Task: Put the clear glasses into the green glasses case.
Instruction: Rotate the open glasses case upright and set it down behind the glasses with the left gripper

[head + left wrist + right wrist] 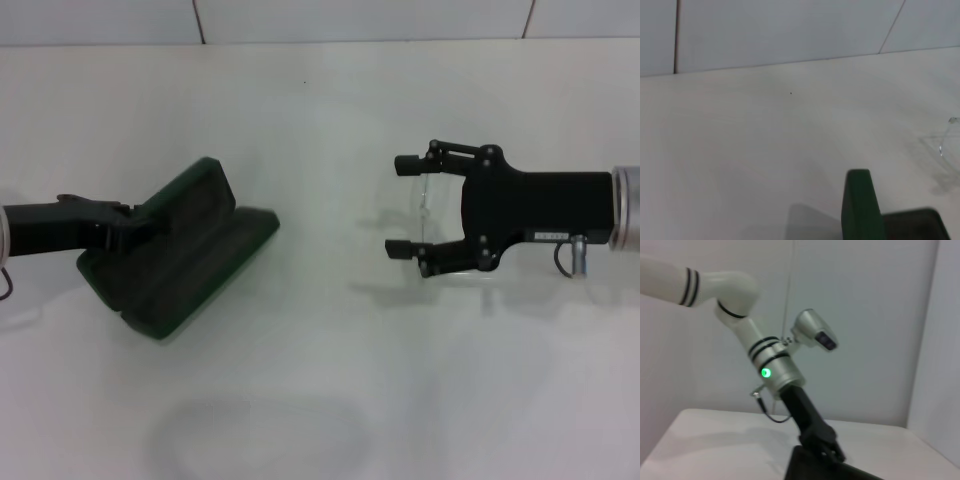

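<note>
White surface [320, 400], tiled wall behind; case open at the left, glasses at the right

The green glasses case [185, 255] is seen lying open on the surface, the left gripper [125, 228] still closing on its lid; well apart, the clear glasses [430, 205] are framed between the wide-spread fingers of the right gripper [405, 205], nothing visibly clamped
</note>
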Action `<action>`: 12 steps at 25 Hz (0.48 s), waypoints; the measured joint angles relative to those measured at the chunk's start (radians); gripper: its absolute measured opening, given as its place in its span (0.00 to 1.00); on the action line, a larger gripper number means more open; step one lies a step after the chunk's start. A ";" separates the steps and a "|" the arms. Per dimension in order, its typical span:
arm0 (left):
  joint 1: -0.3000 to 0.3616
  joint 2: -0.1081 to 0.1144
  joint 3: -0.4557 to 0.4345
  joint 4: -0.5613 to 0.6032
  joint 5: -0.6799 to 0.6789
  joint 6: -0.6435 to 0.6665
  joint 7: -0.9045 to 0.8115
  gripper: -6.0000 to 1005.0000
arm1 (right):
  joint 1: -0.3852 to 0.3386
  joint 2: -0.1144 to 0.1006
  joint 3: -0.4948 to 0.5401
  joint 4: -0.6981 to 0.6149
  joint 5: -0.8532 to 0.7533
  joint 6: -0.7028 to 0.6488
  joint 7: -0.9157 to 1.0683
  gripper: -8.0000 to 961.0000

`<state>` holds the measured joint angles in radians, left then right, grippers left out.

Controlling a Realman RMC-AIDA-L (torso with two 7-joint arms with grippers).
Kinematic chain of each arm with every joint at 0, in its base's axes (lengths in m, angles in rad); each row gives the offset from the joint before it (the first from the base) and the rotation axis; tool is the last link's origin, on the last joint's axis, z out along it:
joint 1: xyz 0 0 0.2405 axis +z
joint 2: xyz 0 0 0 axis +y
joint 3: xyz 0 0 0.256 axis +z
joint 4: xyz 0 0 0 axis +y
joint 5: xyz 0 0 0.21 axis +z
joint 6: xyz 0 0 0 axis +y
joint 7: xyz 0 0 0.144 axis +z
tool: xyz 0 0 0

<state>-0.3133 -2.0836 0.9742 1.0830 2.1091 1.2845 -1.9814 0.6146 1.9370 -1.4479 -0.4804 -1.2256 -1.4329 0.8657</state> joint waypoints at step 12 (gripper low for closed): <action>-0.088 0.003 -0.002 -0.005 -0.033 -0.029 0.208 0.21 | -0.019 0.028 0.001 -0.020 -0.166 -0.092 -0.049 0.91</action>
<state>-0.4011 -2.0809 0.9718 1.0781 2.0764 1.2552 -1.7736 0.5955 1.9654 -1.4471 -0.5006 -1.3919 -1.5250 0.8170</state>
